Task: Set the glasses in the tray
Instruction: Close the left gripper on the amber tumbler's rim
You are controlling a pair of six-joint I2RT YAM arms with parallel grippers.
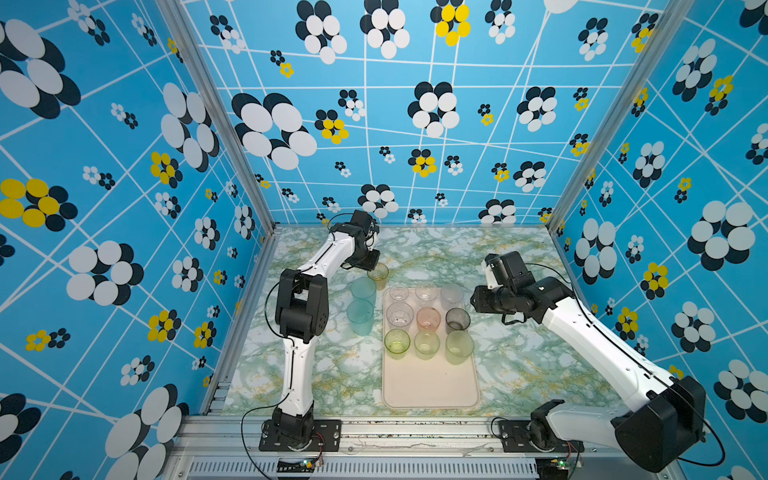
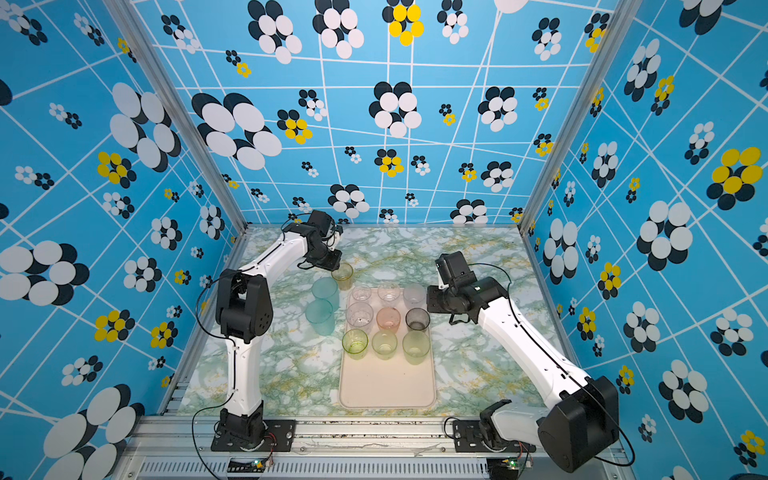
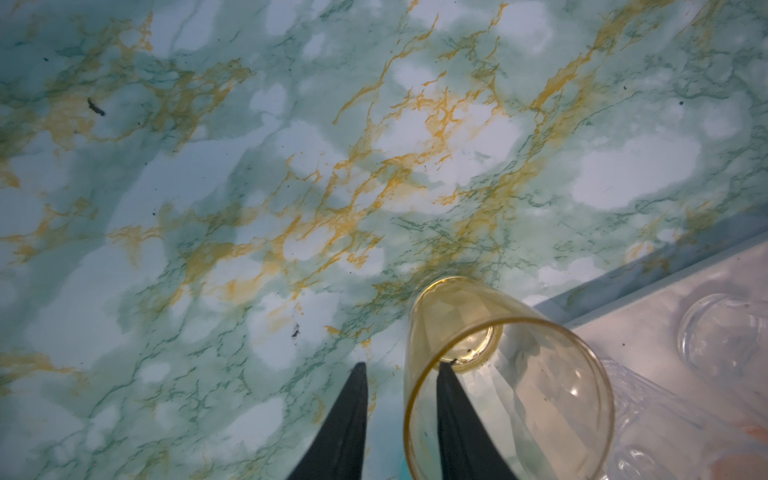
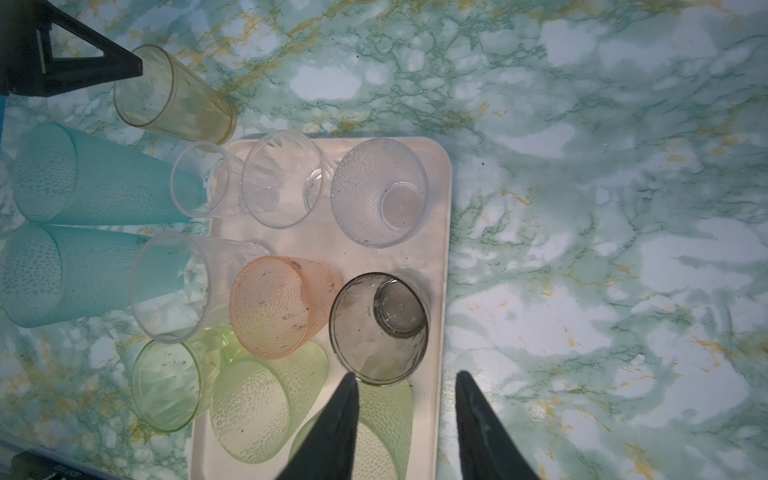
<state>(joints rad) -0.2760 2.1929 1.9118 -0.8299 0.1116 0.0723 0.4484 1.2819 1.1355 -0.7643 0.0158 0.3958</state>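
The cream-pink tray [image 1: 430, 386] [image 2: 386, 386] [image 4: 440, 257] holds several upright glasses in rows: clear ones at the back, a pink one [image 1: 428, 318] and a smoky grey one [image 1: 457, 319] [image 4: 380, 328] in the middle, green ones in front. Two teal glasses [image 1: 363, 291] [image 1: 360, 316] stand on the table left of the tray. An amber glass [image 1: 379, 275] [image 2: 343, 275] [image 3: 498, 374] stands off the tray's back left corner. My left gripper [image 1: 371, 261] [image 3: 401, 365] is open, one finger inside the amber glass and one outside. My right gripper [image 1: 476, 301] [image 4: 405, 374] hangs open and empty over the tray's right edge beside the grey glass.
The green and gold marble tabletop [image 1: 519, 361] is walled by patterned blue panels at the back and sides. The tray's front third [image 2: 386, 374] holds nothing. The left arm's elbow [image 1: 301, 307] rises just left of the teal glasses.
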